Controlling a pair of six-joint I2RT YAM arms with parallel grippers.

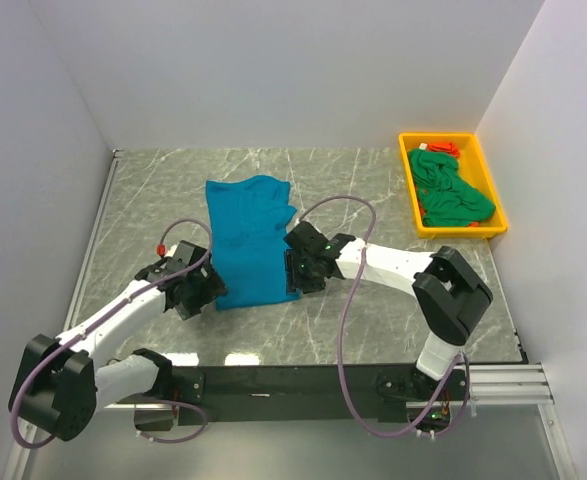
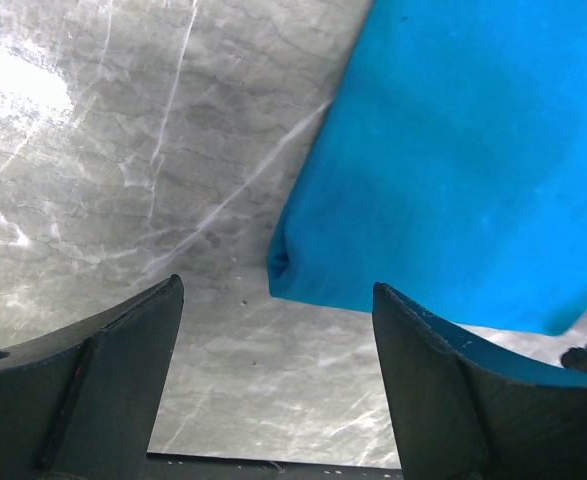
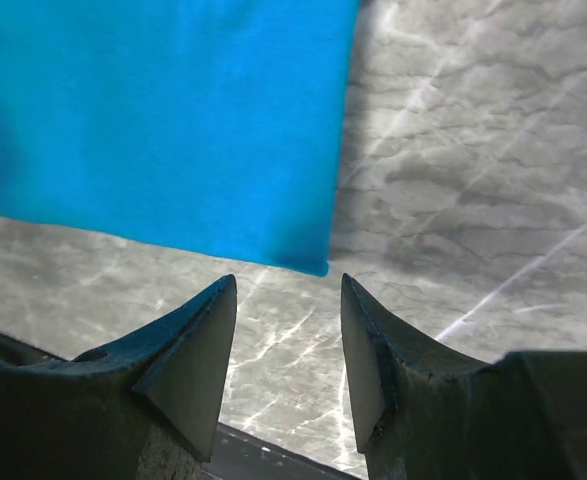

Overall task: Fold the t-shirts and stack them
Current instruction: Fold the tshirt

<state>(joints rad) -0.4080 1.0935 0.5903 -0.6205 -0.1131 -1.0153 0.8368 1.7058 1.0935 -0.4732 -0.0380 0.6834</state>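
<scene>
A teal-blue t-shirt (image 1: 248,235) lies folded in a long strip on the marble table. My left gripper (image 1: 205,291) hovers at its near left corner, jaws open and empty; the left wrist view shows that corner (image 2: 283,270) just ahead of the gripper (image 2: 278,300). My right gripper (image 1: 295,268) is open and empty at the near right corner, which the right wrist view shows (image 3: 313,262) just beyond the gripper (image 3: 288,290). A bright green t-shirt (image 1: 453,195) lies crumpled in the bin, with a small red-orange piece (image 1: 446,149) at its far end.
The yellow plastic bin (image 1: 406,170) stands at the far right of the table, by the right wall. White walls close in the left, back and right sides. The table's near edge runs along the black rail (image 1: 303,380) at the arm bases.
</scene>
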